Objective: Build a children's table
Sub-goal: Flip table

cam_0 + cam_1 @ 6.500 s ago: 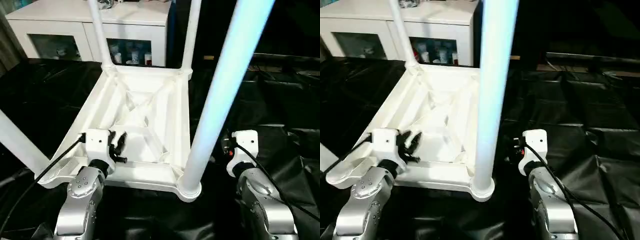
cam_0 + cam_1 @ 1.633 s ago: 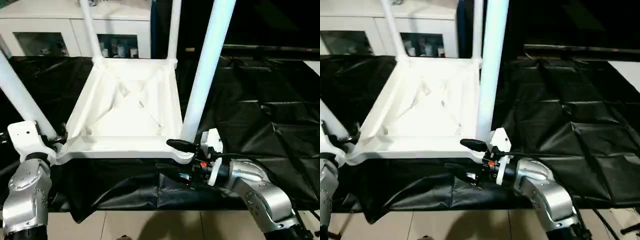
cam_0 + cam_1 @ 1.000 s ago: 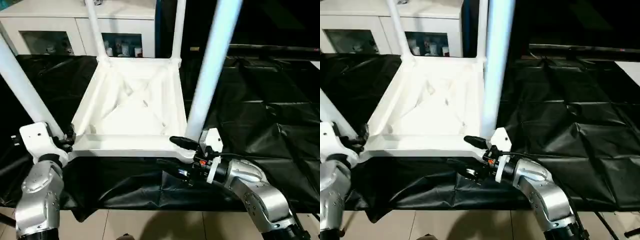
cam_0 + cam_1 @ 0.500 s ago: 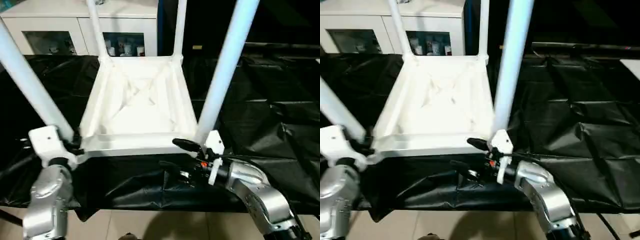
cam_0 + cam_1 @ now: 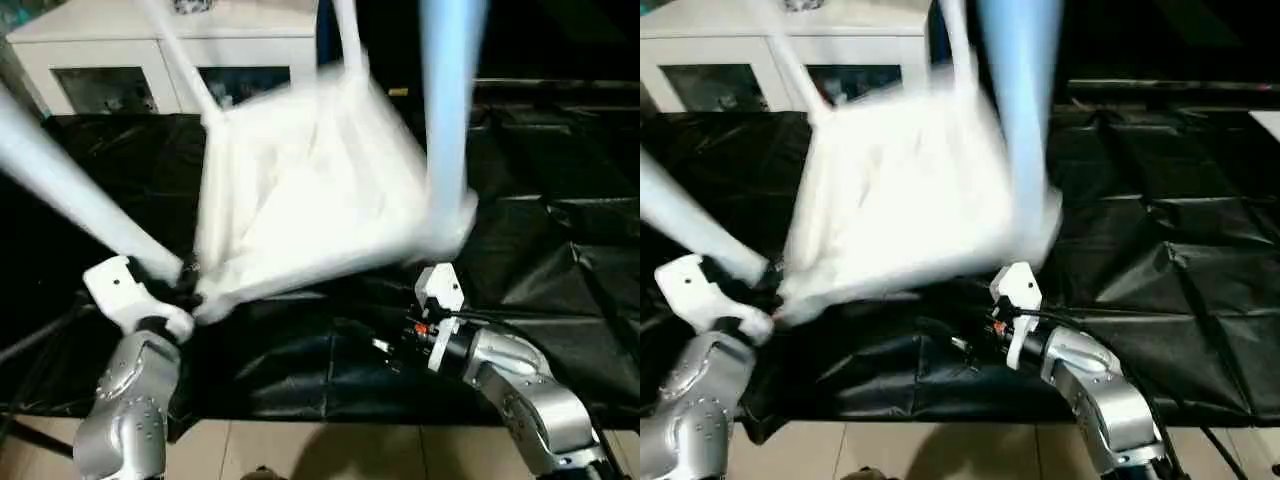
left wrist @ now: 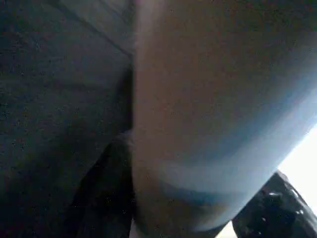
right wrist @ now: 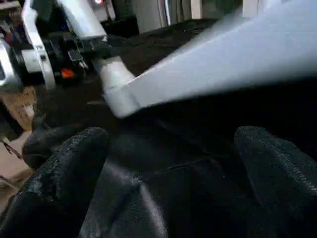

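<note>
plastic all over here: the children's table (image 5: 320, 190) is smooth white plastic, upside down and tilted, its square top blurred, with round tube legs sticking up from the corners. it sits over a black sheet (image 5: 560, 200) that's crinkly, glossy and creased into squares, draped over the work surface edge. the left gripper (image 5: 180, 285) is at the table's near left corner, and in the left wrist view its black fingers (image 6: 106, 198) sit either side of a fat white tube leg (image 6: 213, 109), clamped on it. the right gripper (image 7: 168, 163) hangs just under the table's near right corner with nothing in it, its two rubbery, pebbly black fingertips (image 7: 69, 163) spread wide apart, the table's pale edge passing just beyond them. forearms are brushed silver metal with white plastic wrist blocks. behind everything there's a white cabinet (image 5: 150, 55) with glass doors, and small bottles or jars inside, too blurry to tell exactly.
</note>
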